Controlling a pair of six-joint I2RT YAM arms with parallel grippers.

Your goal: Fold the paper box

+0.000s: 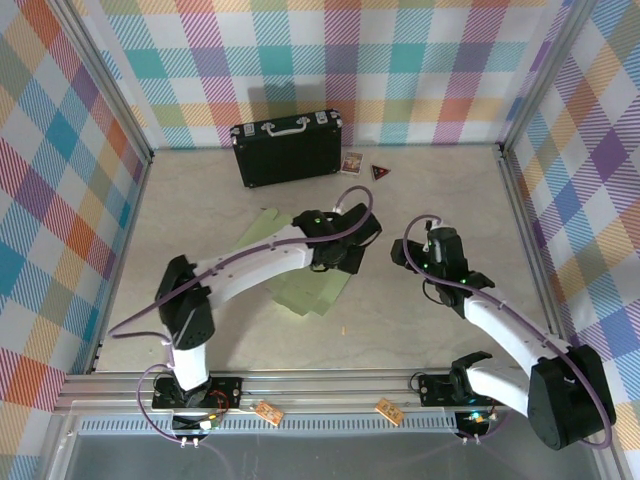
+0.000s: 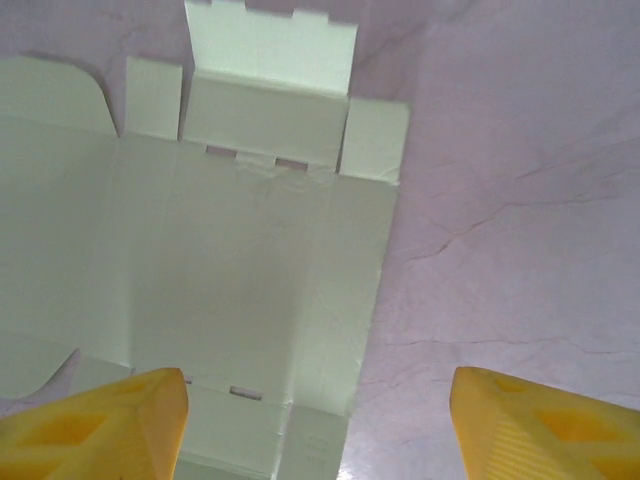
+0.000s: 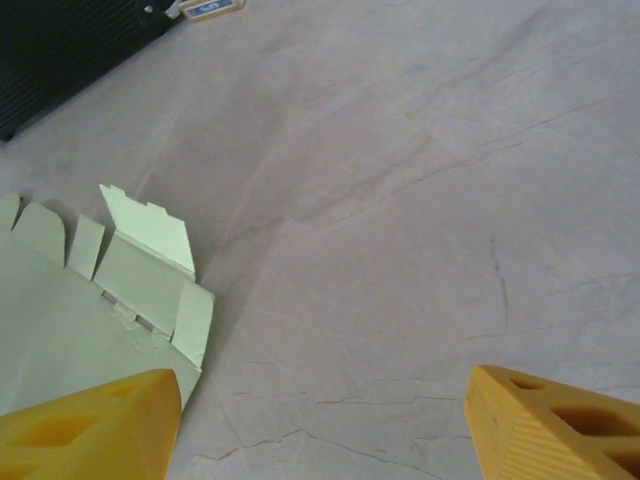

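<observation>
- Paper box (image 1: 312,292) laid flat and unfolded on table (image 1: 200,230), near centre; partly overlapped by left arm (image 1: 260,262) in top view.
- Left gripper (image 2: 318,390) held above box's right edge: one finger over card, other over bare table.
- Right gripper (image 1: 415,252) placed right of box, apart from it, over bare table.
- Suitcase (image 1: 288,150) set behind box, slightly apart, near back wall.
- Two small cards (image 1: 350,163) laid just right of suitcase.

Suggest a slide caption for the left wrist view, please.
Open left gripper poised over the flat, creased paper box lying unfolded on the pale table.
</observation>
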